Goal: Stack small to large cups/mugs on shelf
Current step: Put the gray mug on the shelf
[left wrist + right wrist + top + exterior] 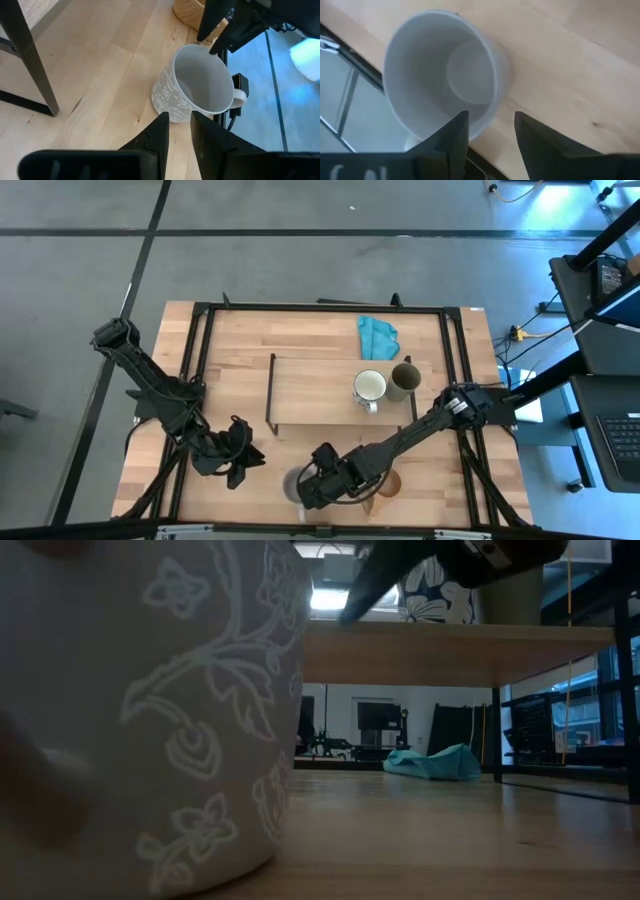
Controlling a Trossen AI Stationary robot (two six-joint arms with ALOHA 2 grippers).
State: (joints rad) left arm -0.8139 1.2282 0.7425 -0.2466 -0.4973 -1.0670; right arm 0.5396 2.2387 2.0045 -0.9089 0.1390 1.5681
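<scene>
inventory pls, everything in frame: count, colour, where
grey mug: 1, grey with pale floral pattern, upright at the table's front edge, under the right gripper
wooden cup: 1, brown, on the table beside the grey mug
white mug: 1, white, on the shelf, right end
olive cup: 1, olive-green, on the shelf beside the white mug
shelf: 1, light wood, black legs, table centre
cloth: 1, teal, behind the shelf
table: 1, light wood, black frame
left gripper: dark, open, front left, empty
right gripper: dark, open, over the grey mug's rim
</scene>
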